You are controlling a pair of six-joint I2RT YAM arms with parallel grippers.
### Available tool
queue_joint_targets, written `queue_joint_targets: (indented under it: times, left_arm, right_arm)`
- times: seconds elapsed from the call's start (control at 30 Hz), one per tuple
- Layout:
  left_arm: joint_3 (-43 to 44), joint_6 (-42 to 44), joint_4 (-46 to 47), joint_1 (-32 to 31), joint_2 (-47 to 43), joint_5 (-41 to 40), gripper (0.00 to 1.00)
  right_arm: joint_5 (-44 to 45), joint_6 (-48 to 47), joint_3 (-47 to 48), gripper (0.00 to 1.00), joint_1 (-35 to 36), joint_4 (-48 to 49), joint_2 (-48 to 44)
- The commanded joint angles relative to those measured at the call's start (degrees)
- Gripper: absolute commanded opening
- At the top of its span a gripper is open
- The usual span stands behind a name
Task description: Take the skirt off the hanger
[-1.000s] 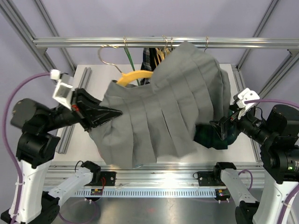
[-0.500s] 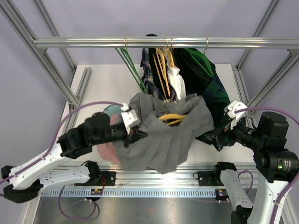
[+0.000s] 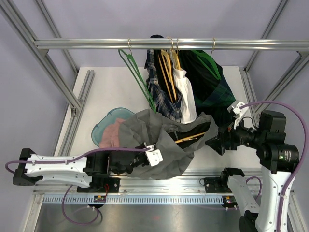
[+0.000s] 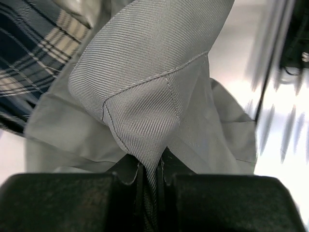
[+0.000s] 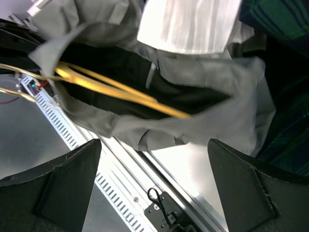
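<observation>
At the near edge of the bench (image 3: 106, 92), your left gripper (image 4: 150, 174) is clamped on a fold of the grey skirt (image 4: 145, 96); the wrist view shows the cloth pinched tight between the jaws. A second ago that arm held the skirt spread wide and high, close under the rail (image 3: 145, 44). It has since swung down and inward, and the skirt now lies bunched low in front of the hanging clothes, with one side draped over the teal basin (image 3: 104, 126).

The yellow hanger (image 3: 193, 137) came down with it. It is no longer up among the other hangers and lies tilted inside the skirt's open waist. So the skirt is off the rail but, I judge, not yet off the hanger. From these views I cannot tell whether the hanger is still caught in the cloth or lying loose in it.

Your right gripper (image 5: 153, 150) stands with its jaws wide apart and holds nothing. It sits just beside the skirt's right edge, facing the opening where the hanger shows. That puts it in a good place to take the hanger while the left arm draws the skirt away.

Behind, the plaid garment (image 3: 161, 92), the white shirt (image 3: 186, 92) and the dark green one (image 3: 212, 82) hang undisturbed.
</observation>
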Motion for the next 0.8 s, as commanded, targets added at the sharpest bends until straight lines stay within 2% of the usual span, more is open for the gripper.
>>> queue_joint_targets:
  times: [0.0,0.1,0.2,0.4,0.53,0.77]
  left_arm:
    - [-1.52,5.1,17.63,-1.25,-3.29,-10.22,0.0]
    - [-3.64,6.77,19.31,-1.96,-5.22,-9.61,0.0]
    - [-3.46,6.42,16.85,-2.48,-6.02,-9.61,0.0]
    - [-2.76,5.63,13.95,-3.28,-5.15,-7.94,0.0]
    - [-1.97,5.19,12.98,-3.54,-3.48,-7.15,0.0]
    - [-1.18,5.54,14.38,-3.89,-2.94,-7.41,0.0]
  right_arm:
    - [2.97,0.0,-2.54,0.99,-0.24,2.48,0.69]
    - [5.69,0.96,-4.74,0.99,-0.24,6.26,0.69]
    - [6.93,4.72,-5.19,0.99,-0.24,10.12,1.65]
    - [2.37,12.1,-5.89,0.96,-0.24,16.37,3.32]
    - [1.4,13.44,-5.98,0.96,-0.24,17.16,5.26]
    - [8.68,12.21,-9.31,0.9,-0.24,18.39,7.37]
